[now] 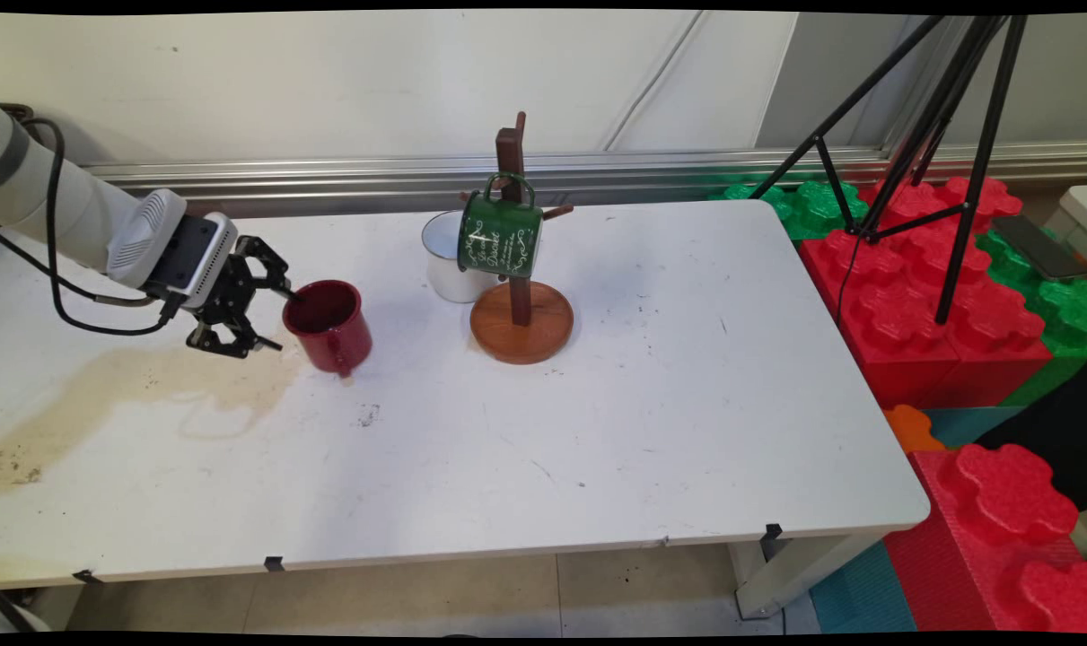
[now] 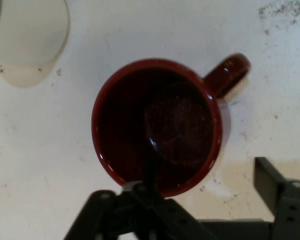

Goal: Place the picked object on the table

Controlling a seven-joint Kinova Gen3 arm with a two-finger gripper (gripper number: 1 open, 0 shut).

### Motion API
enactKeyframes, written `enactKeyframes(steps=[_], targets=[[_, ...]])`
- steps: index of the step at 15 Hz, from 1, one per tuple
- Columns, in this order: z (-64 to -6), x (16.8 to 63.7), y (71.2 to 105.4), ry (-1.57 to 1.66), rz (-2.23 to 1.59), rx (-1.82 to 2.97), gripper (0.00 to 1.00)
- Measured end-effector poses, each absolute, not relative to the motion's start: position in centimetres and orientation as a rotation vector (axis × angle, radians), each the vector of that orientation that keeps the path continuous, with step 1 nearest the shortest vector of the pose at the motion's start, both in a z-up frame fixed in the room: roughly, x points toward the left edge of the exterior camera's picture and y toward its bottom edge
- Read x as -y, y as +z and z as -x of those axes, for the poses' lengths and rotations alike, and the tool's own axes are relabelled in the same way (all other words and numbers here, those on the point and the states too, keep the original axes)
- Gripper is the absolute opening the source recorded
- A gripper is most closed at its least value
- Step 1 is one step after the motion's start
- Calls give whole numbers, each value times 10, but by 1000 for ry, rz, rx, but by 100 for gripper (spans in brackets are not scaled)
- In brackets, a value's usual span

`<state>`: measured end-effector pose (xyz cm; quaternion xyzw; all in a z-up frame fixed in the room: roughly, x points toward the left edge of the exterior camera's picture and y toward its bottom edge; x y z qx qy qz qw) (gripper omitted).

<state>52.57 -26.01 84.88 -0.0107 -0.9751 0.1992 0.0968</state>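
Note:
A dark red mug (image 1: 329, 327) stands upright on the white table (image 1: 597, 431), its mouth turned up and its handle low on the near side. The gripper is open. In the hand view one finger (image 2: 150, 155) reaches inside the red mug (image 2: 157, 125) past its rim, and the other finger (image 2: 270, 175) stands outside, so part of the mug's wall lies between them. The mug's handle (image 2: 229, 74) points to the upper right there.
A wooden mug tree (image 1: 518, 296) stands right of the red mug with a green mug (image 1: 500, 235) hung on it. A white mug (image 1: 447, 260) sits just behind its base, also seen as the white mug (image 2: 27, 40). A brown stain (image 1: 139, 386) marks the table. Big toy blocks (image 1: 938, 305) and a black tripod (image 1: 947, 135) stand beyond the right edge.

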Motion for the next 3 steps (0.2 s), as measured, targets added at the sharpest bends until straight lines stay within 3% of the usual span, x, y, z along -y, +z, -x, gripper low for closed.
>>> enactKeyframes(steps=[3], targets=[[-525,262,849,588,23,2881,100]])
